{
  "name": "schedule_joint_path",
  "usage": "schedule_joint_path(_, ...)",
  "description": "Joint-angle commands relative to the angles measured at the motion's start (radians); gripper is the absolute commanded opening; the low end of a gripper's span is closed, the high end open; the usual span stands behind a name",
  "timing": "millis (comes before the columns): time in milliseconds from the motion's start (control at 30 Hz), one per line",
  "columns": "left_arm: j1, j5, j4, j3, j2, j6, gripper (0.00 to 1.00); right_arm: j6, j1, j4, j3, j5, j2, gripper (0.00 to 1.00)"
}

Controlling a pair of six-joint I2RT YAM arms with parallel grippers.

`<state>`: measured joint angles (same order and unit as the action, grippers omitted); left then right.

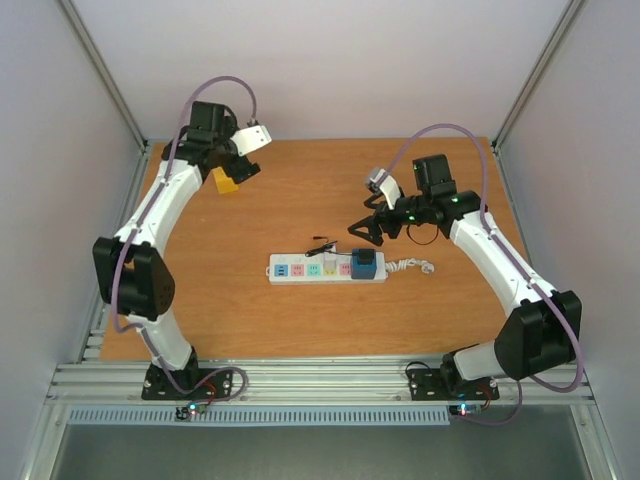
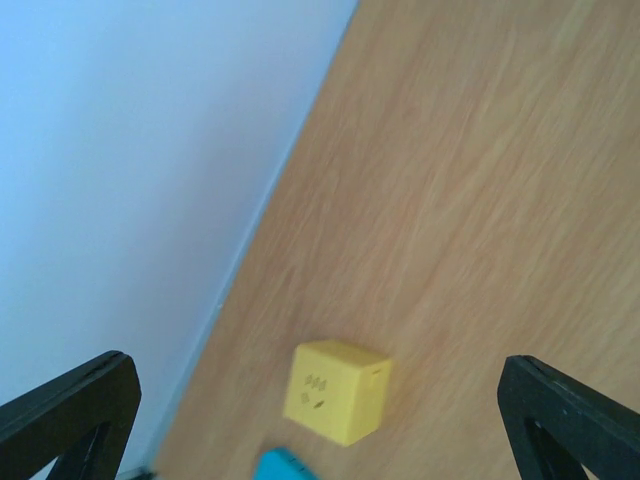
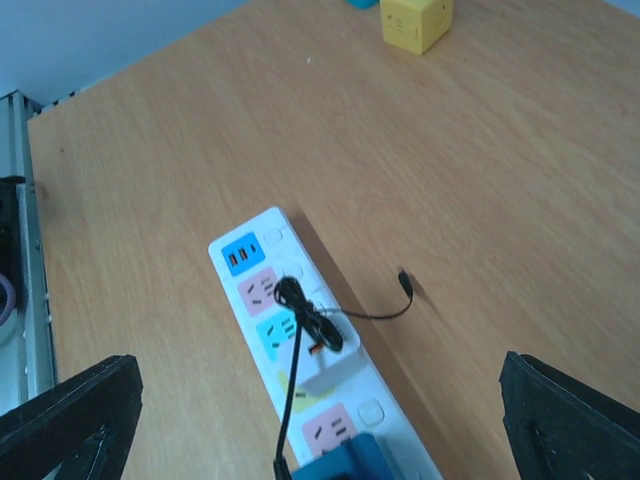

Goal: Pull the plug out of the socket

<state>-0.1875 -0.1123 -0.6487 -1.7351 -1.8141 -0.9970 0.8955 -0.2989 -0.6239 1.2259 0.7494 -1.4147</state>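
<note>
Both left hand (image 1: 236,168) and right hand (image 1: 365,231) gape wide above the pale-walled wooden table (image 1: 300,330).

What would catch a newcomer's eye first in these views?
The white power strip with pastel outlets lies mid-table, a dark blue plug seated at its right end as seen from above. A small white charger with a black cable sits on the strip too. A yellow cube rests far left, near the wall.
</note>
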Motion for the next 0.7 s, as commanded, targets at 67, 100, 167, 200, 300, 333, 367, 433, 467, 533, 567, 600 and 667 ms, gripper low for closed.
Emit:
schedule_joint_path(67,0.011,-0.239,0.177,0.151,0.131,0.445,1.00,0.229,0.105,-0.192,-0.005,0.102,0.046,0.98)
schedule_joint_path(100,0.012,-0.276,0.200,0.181,0.150,0.490,1.00,0.270,0.124,-0.213,-0.017,0.107,0.049,0.98)
schedule_joint_path(167,0.014,-0.373,0.243,0.238,0.192,0.575,1.00,0.351,0.156,-0.243,-0.047,0.095,0.050,0.98)
schedule_joint_path(200,0.014,-0.410,0.263,0.263,0.208,0.617,1.00,0.386,0.173,-0.257,-0.060,0.092,0.045,0.97)
schedule_joint_path(300,0.017,-0.521,0.277,0.310,0.244,0.688,1.00,0.475,0.210,-0.302,-0.092,0.097,0.025,0.97)
schedule_joint_path(333,0.019,-0.554,0.283,0.327,0.253,0.698,1.00,0.498,0.216,-0.309,-0.108,0.092,0.022,0.97)
schedule_joint_path(367,0.019,-0.577,0.293,0.346,0.263,0.708,1.00,0.517,0.218,-0.302,-0.131,0.085,0.024,0.97)
schedule_joint_path(433,0.019,-0.611,0.318,0.387,0.279,0.741,1.00,0.553,0.218,-0.260,-0.191,0.067,0.033,0.97)
schedule_joint_path(467,0.019,-0.623,0.321,0.406,0.286,0.749,1.00,0.562,0.218,-0.234,-0.222,0.059,0.036,0.97)
schedule_joint_path(533,0.020,-0.640,0.324,0.428,0.300,0.757,1.00,0.573,0.218,-0.187,-0.266,0.052,0.031,0.97)
schedule_joint_path(567,0.022,-0.645,0.327,0.440,0.310,0.758,1.00,0.573,0.218,-0.169,-0.280,0.050,0.024,0.97)
schedule_joint_path(600,0.022,-0.646,0.336,0.456,0.320,0.757,1.00,0.574,0.218,-0.151,-0.290,0.050,0.013,0.97)
schedule_joint_path(667,0.022,-0.649,0.366,0.493,0.346,0.771,1.00,0.574,0.218,-0.112,-0.304,0.043,-0.009,0.97)
